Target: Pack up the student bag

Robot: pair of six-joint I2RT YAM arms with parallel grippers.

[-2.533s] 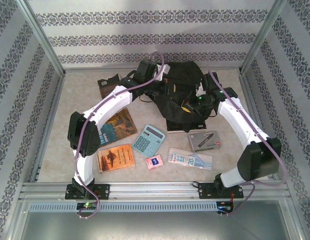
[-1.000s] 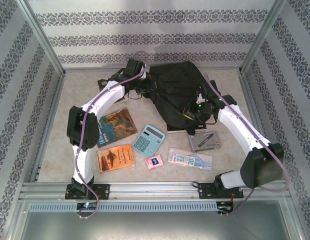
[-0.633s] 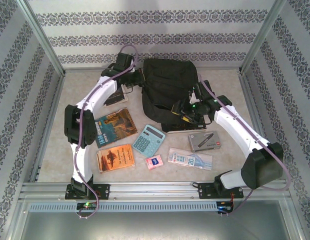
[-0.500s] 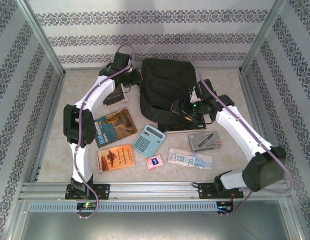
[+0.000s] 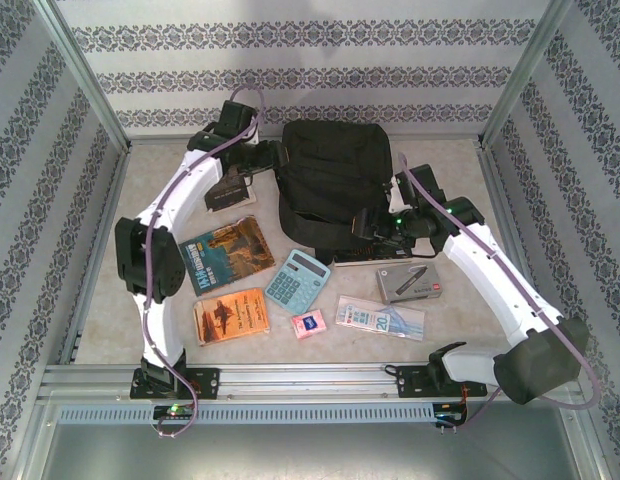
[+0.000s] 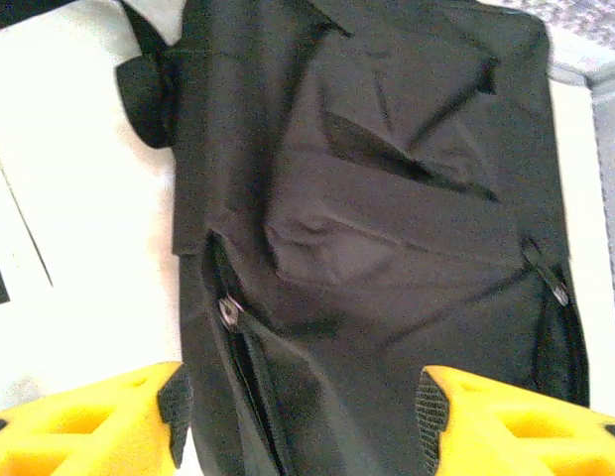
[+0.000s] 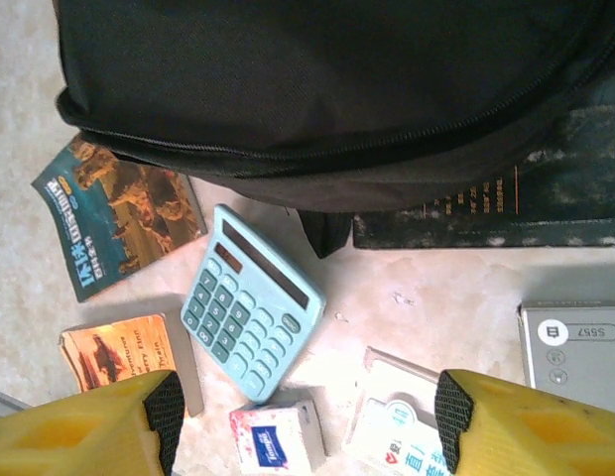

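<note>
- Set down since earlier: student bag (image 5: 335, 180) now flat on desk (image 5: 270, 348), just behind calculator (image 5: 297, 280).
- Left tool (image 6: 300, 407) wide, empty, over bag, well behind calculator.
- Right tool (image 7: 307, 412) wide, empty, just beyond calculator.

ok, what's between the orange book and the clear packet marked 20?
The small pink tissue pack, touching neither; the top view shows it plainly.
</note>
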